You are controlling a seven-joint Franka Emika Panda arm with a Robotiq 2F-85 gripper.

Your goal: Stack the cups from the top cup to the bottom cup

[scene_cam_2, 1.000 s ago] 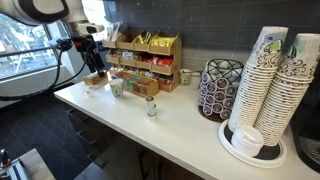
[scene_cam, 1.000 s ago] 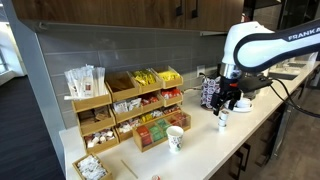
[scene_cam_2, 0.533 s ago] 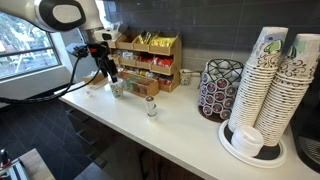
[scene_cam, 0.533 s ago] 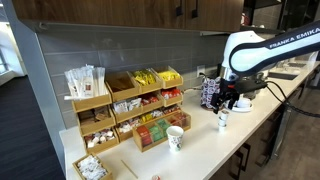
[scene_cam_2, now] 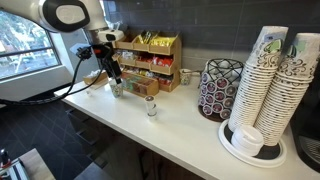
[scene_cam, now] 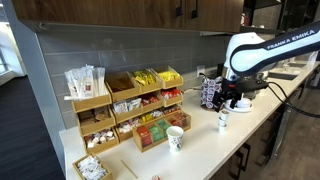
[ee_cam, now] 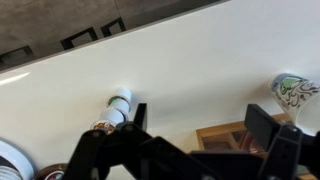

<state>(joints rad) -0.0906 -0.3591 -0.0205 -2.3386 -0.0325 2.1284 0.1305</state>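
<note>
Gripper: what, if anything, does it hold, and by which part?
Nothing. In the wrist view the gripper is open, and the small white cup sits outside its jaws.

Open counter in front of the small cup; wooden rack and pod carousel close behind.

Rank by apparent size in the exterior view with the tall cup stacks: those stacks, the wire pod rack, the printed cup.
1. Cup stacks, largest, though nearest the camera
2. wire pod rack
3. printed cup, smallest and farther off

Office coffee station, white counter, wooden tea racks, pod carousel, stacked paper cups
</note>
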